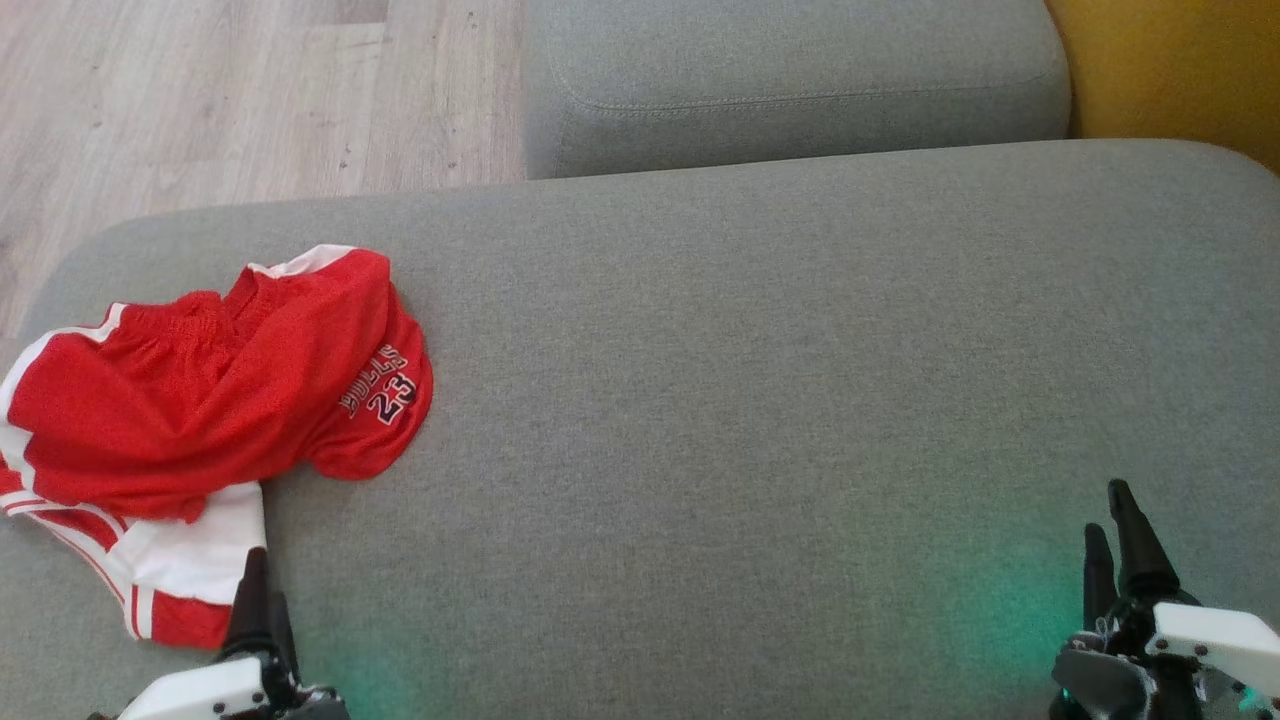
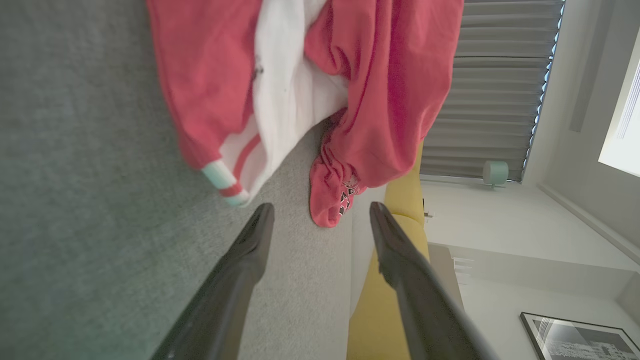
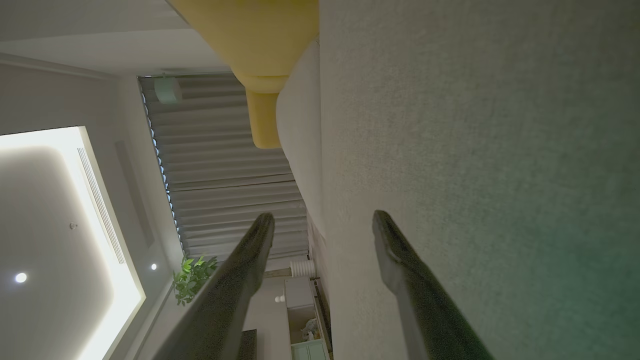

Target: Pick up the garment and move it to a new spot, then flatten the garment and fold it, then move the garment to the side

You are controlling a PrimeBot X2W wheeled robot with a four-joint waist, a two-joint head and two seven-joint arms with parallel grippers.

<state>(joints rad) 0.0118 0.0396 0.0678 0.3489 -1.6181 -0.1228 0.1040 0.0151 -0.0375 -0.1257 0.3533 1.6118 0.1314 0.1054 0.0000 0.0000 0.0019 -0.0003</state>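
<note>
the red and white garment (image 1: 215,400) lies crumpled at the left end of the grey sofa seat (image 1: 760,400), just ahead of the left gripper (image 2: 320,207), whose fingers stand wide and empty. the right gripper (image 3: 322,215), also spread wide, hovers over bare seat well apart from it. the garment looks light, limp and slippery; pinching a thick fold near the gathered waistband (image 1: 190,312) seems the surest hold.

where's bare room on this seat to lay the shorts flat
Free: the whole middle and right of the seat, from the shorts across to the open right jaws, and back to the far cushion. Crowded: the left end, where the crumpled shorts lie with the open left jaws close by their near hem.
</note>
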